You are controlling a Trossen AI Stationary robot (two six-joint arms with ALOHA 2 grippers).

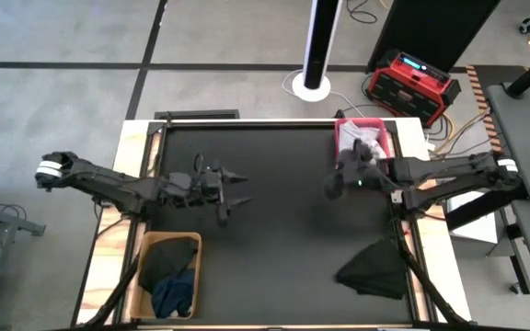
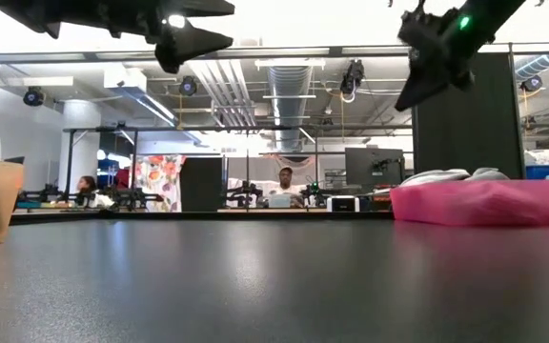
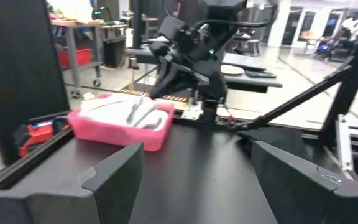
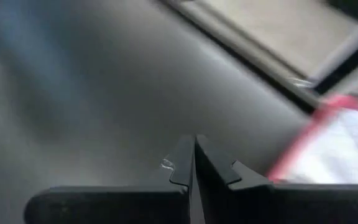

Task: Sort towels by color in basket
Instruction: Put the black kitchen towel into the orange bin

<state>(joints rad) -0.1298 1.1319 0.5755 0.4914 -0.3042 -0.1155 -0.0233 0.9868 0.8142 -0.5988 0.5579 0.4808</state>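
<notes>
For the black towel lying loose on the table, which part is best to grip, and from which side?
Probably the raised folds of the black towel, coming straight down from above. It lies crumpled on the table, near its right front corner, so bunched cloth gives the fingers something to pinch, while flat edges would slip.

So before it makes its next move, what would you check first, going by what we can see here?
1. Left gripper empty, fingers open: ok.
2. Right gripper empty, fingers shut: ok.
3. Light towels in pink basket: ok.
4. Blue towel and a black one in tan basket: ok.
5. Black towel still loose on table: not ok.
</notes>
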